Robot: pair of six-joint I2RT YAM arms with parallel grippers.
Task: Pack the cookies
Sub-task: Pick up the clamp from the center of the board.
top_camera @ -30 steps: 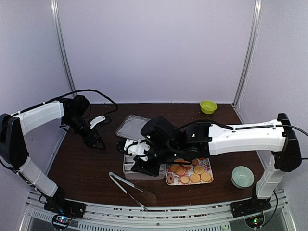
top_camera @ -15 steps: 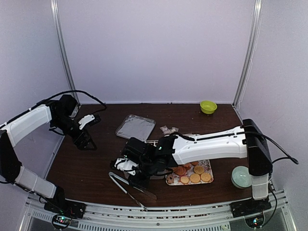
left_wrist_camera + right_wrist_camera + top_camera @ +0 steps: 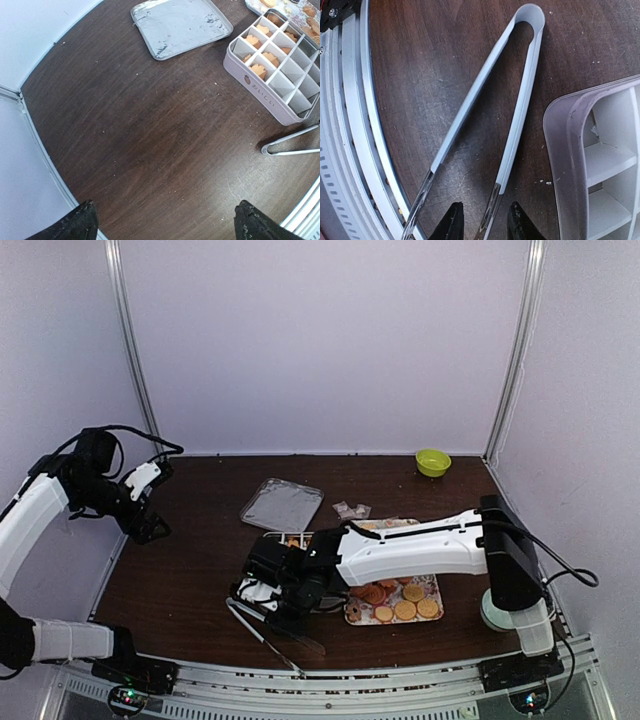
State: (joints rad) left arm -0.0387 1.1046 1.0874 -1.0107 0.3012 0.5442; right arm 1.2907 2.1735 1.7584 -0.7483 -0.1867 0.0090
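Right pincer (image 3: 485, 223), arm stretched low leftward, straddles one tongs (image 3: 522, 100) blade beside the box (image 3: 567, 160), unclenched; left pincer (image 3: 167, 225) gapes, well left of it.

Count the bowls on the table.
2. A small green bowl sits at the far right corner; a pale bowl sits at the near right, partly hidden by the right arm. More could hide under that arm.

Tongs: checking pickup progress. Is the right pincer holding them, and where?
Not yet: the right pincer straddles one arm of the tongs near its tip.
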